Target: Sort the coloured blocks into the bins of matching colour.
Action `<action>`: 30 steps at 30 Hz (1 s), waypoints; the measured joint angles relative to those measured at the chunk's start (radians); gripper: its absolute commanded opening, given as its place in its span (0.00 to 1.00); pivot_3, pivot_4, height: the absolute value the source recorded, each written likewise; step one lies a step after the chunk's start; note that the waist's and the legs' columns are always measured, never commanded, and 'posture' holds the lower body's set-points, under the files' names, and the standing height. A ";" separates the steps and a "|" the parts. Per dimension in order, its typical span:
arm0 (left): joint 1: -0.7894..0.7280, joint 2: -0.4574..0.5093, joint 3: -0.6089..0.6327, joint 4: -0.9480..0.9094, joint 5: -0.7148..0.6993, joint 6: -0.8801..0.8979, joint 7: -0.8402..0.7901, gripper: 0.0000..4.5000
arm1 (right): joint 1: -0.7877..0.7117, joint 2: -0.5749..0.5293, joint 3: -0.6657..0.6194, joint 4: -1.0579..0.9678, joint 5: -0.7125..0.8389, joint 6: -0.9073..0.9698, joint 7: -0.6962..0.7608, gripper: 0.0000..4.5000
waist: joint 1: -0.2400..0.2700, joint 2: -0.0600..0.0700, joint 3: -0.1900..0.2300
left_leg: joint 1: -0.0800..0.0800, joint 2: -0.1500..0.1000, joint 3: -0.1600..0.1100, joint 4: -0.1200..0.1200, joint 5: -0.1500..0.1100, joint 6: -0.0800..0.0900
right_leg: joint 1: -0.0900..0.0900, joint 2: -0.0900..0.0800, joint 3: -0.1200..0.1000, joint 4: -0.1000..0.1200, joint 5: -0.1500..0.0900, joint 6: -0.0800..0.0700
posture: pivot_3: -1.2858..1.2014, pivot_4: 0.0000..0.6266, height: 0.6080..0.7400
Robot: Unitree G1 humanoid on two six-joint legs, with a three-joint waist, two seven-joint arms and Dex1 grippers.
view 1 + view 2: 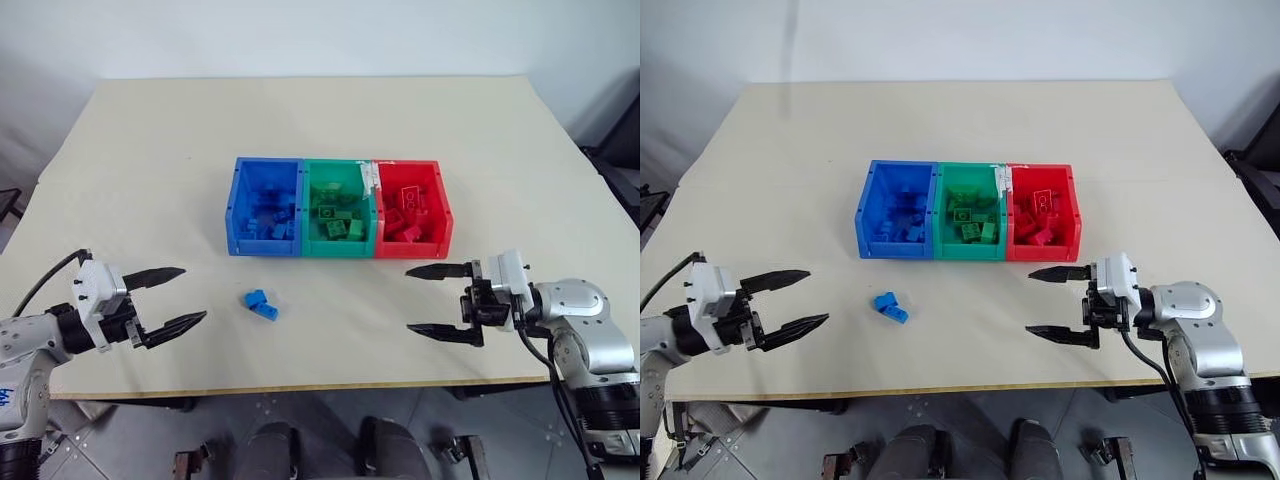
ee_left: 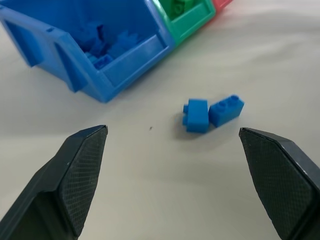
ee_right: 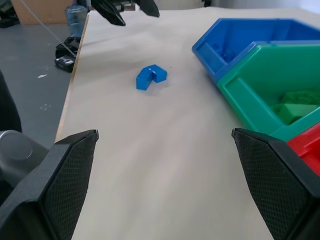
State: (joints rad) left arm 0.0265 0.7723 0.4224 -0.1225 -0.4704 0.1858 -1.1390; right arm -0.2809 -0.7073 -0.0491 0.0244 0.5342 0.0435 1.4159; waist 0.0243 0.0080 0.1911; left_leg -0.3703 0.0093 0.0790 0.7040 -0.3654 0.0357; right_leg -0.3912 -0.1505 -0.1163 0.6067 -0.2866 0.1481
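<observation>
Both claws gape wide and hold nothing: the left gripper (image 1: pixel 182 297) at eight o'clock, the right gripper (image 1: pixel 422 299) at four. Two blue blocks (image 1: pixel 260 303) lie touching at the table's (image 1: pixel 150 150) seven o'clock, just before the blue bin, left of centre.

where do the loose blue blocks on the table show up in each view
Left eye view: loose blue blocks, on the table in front of the blue bin.
Right eye view: same blocks, below the blue bin's front.
Left wrist view: middle of the picture, beyond the open left hand.
Right wrist view: upper middle, left of the blue bin.
Shared landmark: the blue bin.
</observation>
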 measured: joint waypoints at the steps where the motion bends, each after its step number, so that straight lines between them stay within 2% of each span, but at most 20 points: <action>1: 0.001 0.016 -0.026 -0.022 0.001 -0.001 -0.018 1.00 | 0.001 -0.001 -0.001 0.004 0.000 0.000 0.002 1.00 | -0.001 0.000 0.000 | 0.000 0.000 0.000 0.000 0.000 0.000 | 0.000 0.000 0.000 0.000 0.000 0.000 | 0.52 0.24 1.00; 4: -0.025 0.067 -0.122 -0.067 0.023 -0.024 -0.078 1.00 | 0.010 -0.017 -0.007 0.005 0.000 0.000 0.009 1.00 | -0.003 0.000 0.000 | 0.000 0.000 0.001 -0.001 0.000 0.000 | -0.001 0.001 0.001 0.000 0.000 0.000 | 0.52 0.24 1.00; 7: -0.127 0.104 -0.241 -0.058 0.082 -0.048 -0.123 1.00 | 0.031 -0.043 -0.034 -0.003 0.004 0.004 0.014 1.00 | 0.000 0.000 0.000 | 0.000 0.000 0.002 -0.001 0.000 0.000 | -0.001 0.001 0.000 0.001 0.000 -0.001 | 0.52 0.24 1.00; 12: -0.358 0.094 -0.436 0.016 0.171 -0.056 -0.159 1.00 | 0.090 -0.072 -0.067 -0.031 0.003 0.003 0.012 1.00 | -0.002 0.001 0.000 | 0.001 -0.005 0.006 -0.002 0.000 0.000 | -0.002 0.001 0.001 0.001 0.000 -0.001 | 0.52 0.24 1.00; 16: -0.483 0.061 -0.551 0.140 0.253 -0.100 -0.187 1.00 | 0.139 -0.072 -0.084 -0.071 0.004 0.005 -0.014 1.00 | -0.008 0.001 0.000 | 0.000 -0.005 0.013 -0.003 0.000 0.000 | -0.003 0.002 0.001 0.001 0.000 -0.001 | 0.52 0.24 1.00; 20: -0.574 0.048 -0.635 0.247 0.326 -0.135 -0.225 0.81 | 0.192 -0.072 -0.103 -0.124 0.006 0.011 -0.047 1.00 | -0.003 0.001 0.000 | 0.000 -0.005 0.013 -0.003 0.000 0.000 | -0.003 0.002 0.001 0.001 0.000 -0.001 | 0.52 0.24 1.00; 30: -0.643 0.006 -0.700 0.301 0.371 -0.182 -0.291 0.12 | 0.246 -0.072 -0.120 -0.181 0.007 0.025 -0.099 1.00 | 0.000 0.000 0.000 | 0.000 -0.006 0.012 -0.002 0.000 0.000 | -0.003 0.002 0.002 0.001 0.000 -0.001 | 0.52 0.24 1.00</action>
State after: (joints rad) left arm -0.6168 0.7781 -0.2780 0.1787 -0.0991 0.0041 -1.4299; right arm -0.0347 -0.7794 -0.1692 -0.1565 0.5409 0.0683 1.3165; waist 0.0238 0.0084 0.1907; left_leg -0.3702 0.0038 0.0912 0.7021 -0.3652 0.0357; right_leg -0.3938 -0.1489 -0.1146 0.6078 -0.2869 0.1475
